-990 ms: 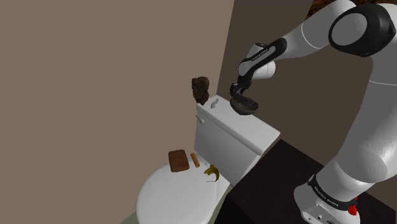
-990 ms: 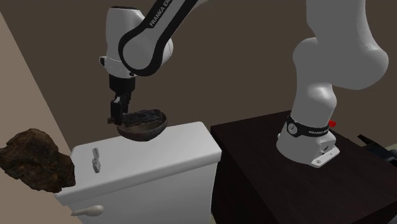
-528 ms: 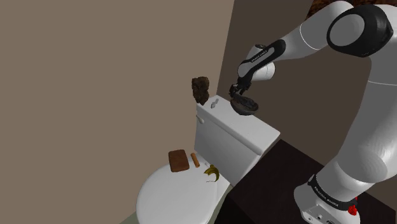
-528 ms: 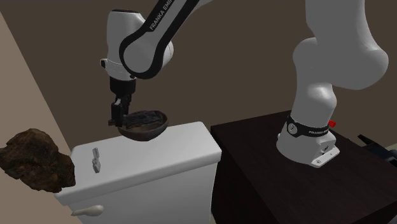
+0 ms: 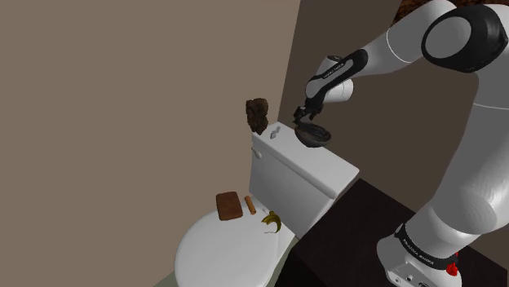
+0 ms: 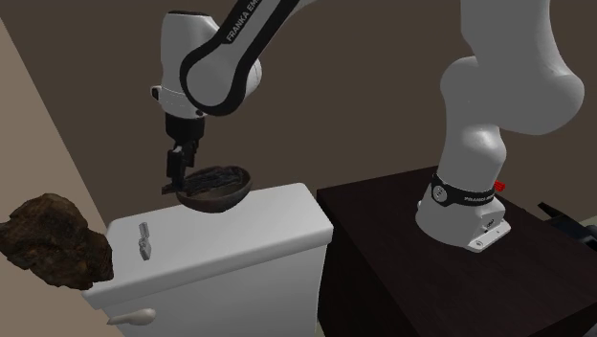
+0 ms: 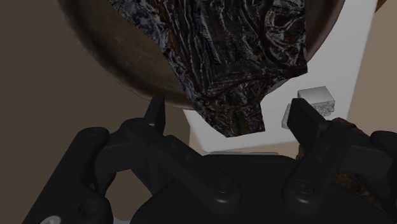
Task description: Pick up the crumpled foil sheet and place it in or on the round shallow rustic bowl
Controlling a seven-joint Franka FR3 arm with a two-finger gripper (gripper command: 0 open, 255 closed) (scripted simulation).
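Crumpled foil sheet (image 7: 222,51), dark and wrinkled, is lying in the round brown bowl (image 7: 121,70), with one corner drooping over the rim between the fingers of the gripper (image 7: 230,114), which are standing apart and not touching it. The sheet is judged light, soft and easily deformed, so it is best pinched at a raised fold. The arm is reaching over the toilet tank (image 6: 239,239), with the wrist pointing down.

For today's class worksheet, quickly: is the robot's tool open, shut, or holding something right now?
Tool: open, holding nothing. The crumpled foil sheet lies in the brown bowl, unclasped.
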